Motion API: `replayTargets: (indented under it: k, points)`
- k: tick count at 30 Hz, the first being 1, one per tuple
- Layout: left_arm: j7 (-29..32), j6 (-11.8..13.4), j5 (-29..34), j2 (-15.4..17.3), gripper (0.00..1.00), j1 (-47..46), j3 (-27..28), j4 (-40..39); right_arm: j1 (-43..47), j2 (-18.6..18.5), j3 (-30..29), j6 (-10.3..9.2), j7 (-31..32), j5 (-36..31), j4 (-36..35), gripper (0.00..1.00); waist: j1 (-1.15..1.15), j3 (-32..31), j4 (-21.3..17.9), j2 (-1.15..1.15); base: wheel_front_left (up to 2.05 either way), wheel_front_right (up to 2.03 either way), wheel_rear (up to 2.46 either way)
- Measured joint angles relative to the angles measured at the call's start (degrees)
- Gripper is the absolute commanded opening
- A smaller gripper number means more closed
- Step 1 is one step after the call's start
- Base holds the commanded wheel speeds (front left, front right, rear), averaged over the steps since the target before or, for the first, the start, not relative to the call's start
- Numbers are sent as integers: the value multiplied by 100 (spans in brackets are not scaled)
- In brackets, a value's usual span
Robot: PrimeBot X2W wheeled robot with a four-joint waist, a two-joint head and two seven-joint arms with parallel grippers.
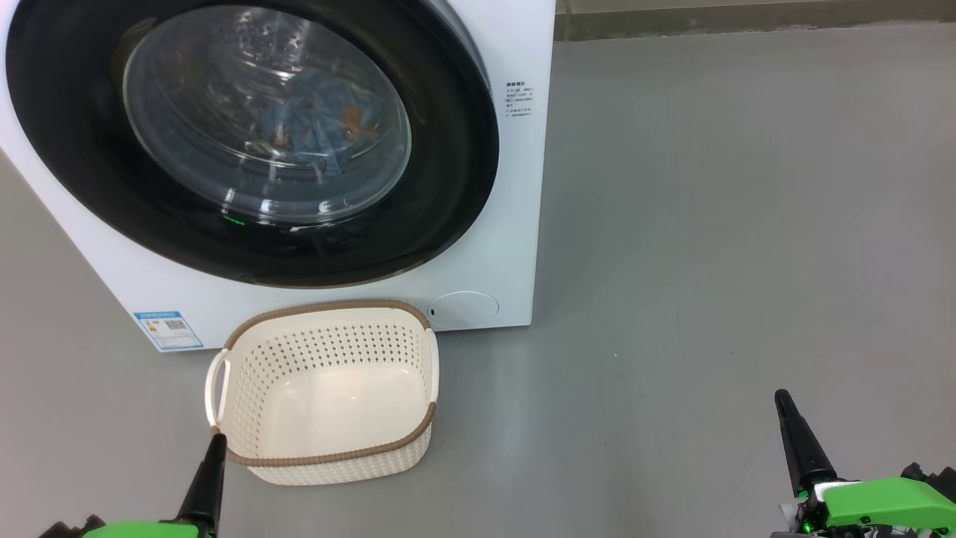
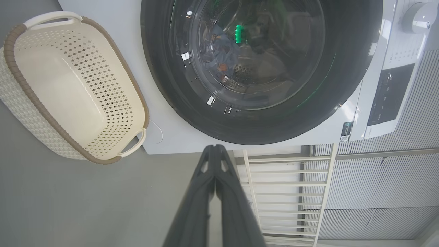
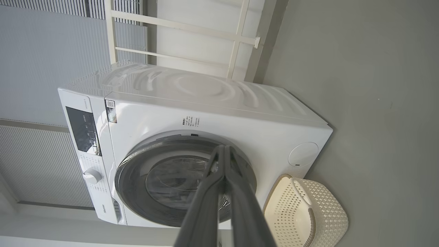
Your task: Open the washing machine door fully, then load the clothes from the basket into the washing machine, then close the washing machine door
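The left gripper [image 2: 215,149] is recorded with its fingers pressed together and nothing pinched, held low in front of the washing machine [image 1: 515,224] on the side of the blue label sticker [image 1: 168,329]. In the head view its tip is seen just beside the near left corner of the basket [image 1: 328,307]; the left wrist view shows a gap, so no contact is noted. The basket is set on the floor close against the machine's front, below the washing machine door [image 1: 448,149]. The door is observed lying flat against the front, and the clothes [image 1: 321,112] are seen through its glass, inside the drum, well apart from both grippers. The right gripper [image 3: 224,148] is likewise noted with fingers pressed together, gripping nothing, out in front of the machine and well off past its right side, with its fingers pointed toward the door.
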Motion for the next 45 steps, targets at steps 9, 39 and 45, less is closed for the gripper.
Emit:
replayTargets:
  k: [9,39,45]
  points:
    - [130,0,-494,0,0,-112,27,52,-23,1,-38,-1,131,545,40,0,0,-4,-12,0,0,0,0]
    - [252,0,-853,-8,0,-202,98,105,-116,2,-97,-16,225,886,64,0,0,-6,-19,0,0,0,0]
    - [253,0,-853,-13,0,-202,109,105,-116,3,-108,-16,226,886,64,0,0,-6,-19,0,0,0,0]
